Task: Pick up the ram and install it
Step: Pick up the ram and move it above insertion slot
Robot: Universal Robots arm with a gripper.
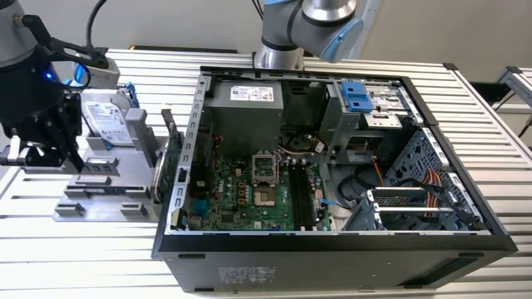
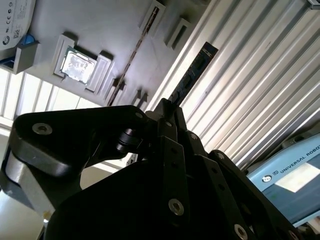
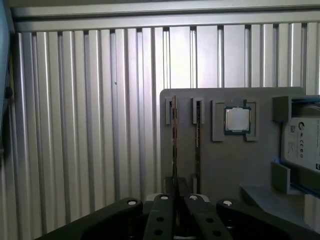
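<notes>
Second wrist view shows hand (image 2: 167, 106) clamping ram (image 2: 193, 74) broadside.

On my remote feed, an open black desktop computer case (image 1: 332, 246) lies on its side on the ribbed aluminium table (image 1: 75, 261), exposing its green motherboard (image 1: 241, 199) and grey metal power supply box (image 1: 249, 106). At the exterior view's left I see a grey moulded fixture tray (image 1: 99, 210) carrying a silver hard drive in a blue frame (image 1: 108, 121). In the first wrist view, a square silver processor chip (image 3: 237, 120) sits in one of the tray's recesses.
</notes>
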